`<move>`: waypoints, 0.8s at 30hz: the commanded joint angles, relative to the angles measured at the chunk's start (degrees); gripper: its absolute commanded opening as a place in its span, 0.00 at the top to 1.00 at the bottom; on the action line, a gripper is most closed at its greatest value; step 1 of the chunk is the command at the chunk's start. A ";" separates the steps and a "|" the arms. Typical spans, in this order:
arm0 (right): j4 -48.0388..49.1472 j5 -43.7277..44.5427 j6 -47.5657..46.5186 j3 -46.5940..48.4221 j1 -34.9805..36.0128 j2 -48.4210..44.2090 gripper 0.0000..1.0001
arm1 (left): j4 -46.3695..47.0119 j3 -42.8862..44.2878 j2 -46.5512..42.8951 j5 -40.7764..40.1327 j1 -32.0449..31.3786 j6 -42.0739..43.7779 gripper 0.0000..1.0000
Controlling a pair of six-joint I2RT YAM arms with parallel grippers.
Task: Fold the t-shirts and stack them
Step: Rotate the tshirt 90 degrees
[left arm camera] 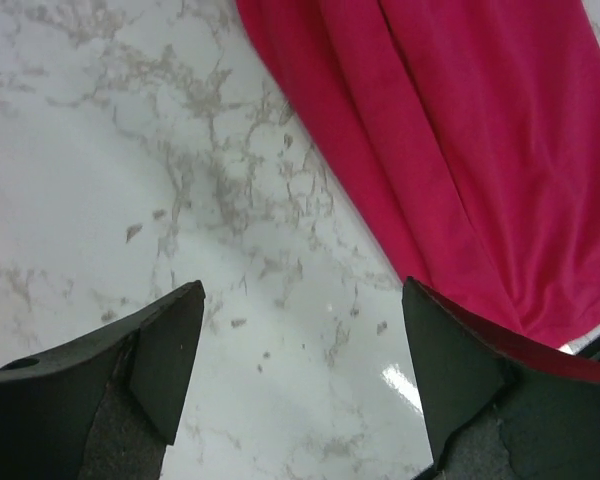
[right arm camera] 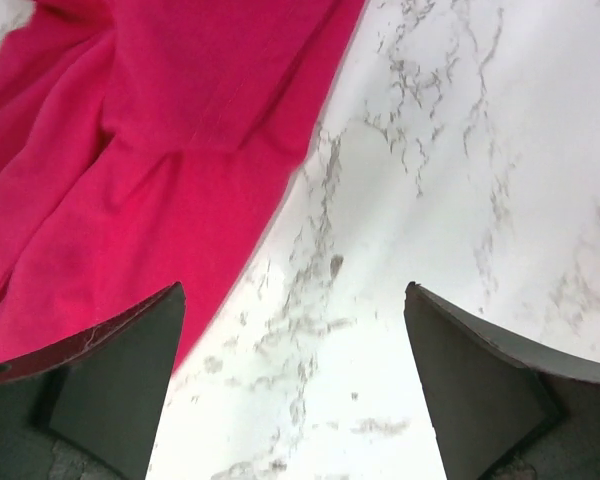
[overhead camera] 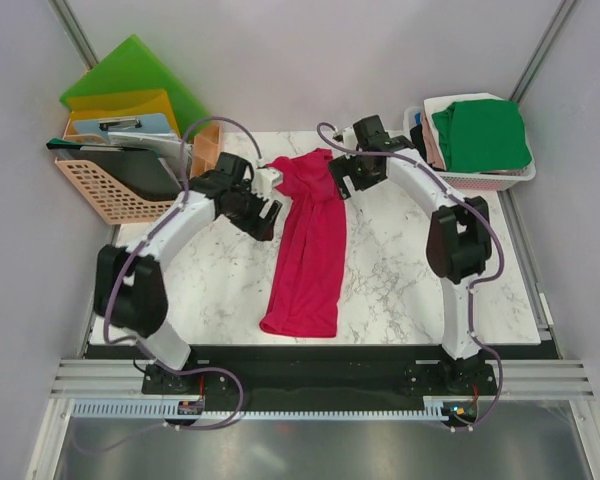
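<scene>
A crimson-pink t-shirt [overhead camera: 308,245] lies as a long folded strip down the middle of the marble table, its top end bunched between the two arms. My left gripper [overhead camera: 264,200] hovers at the strip's upper left edge, jaws open over bare marble, with the cloth [left arm camera: 450,130] just to the right. My right gripper [overhead camera: 346,180] sits at the upper right edge, also open and empty, the t-shirt [right arm camera: 150,150] to its left. More t-shirts, green [overhead camera: 482,135] on top of white and beige-pink ones, sit in a basket at the back right.
A white basket [overhead camera: 500,181] stands off the back right corner. At the back left an orange basket [overhead camera: 110,195] holds green and yellow folders [overhead camera: 130,75]. Bare marble [overhead camera: 410,270] lies on both sides of the strip.
</scene>
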 commanded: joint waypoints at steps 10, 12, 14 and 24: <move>5.84 0.97 -3.93 -19.20 -1.30 -23.77 0.02 | 3.35 27.04 32.25 -0.47 -2.70 -1.59 0.17; 6.10 1.41 -4.64 -20.70 -1.66 -25.36 0.02 | 3.35 29.06 33.74 -0.99 -2.79 -1.95 0.18; 6.19 2.03 -5.08 -21.40 -2.01 -25.97 0.02 | 3.44 30.99 35.77 -1.69 -2.79 -2.47 0.17; 8.30 3.96 -6.40 -25.27 -4.12 -27.12 0.02 | 0.20 39.52 42.53 3.40 -3.14 -5.64 0.24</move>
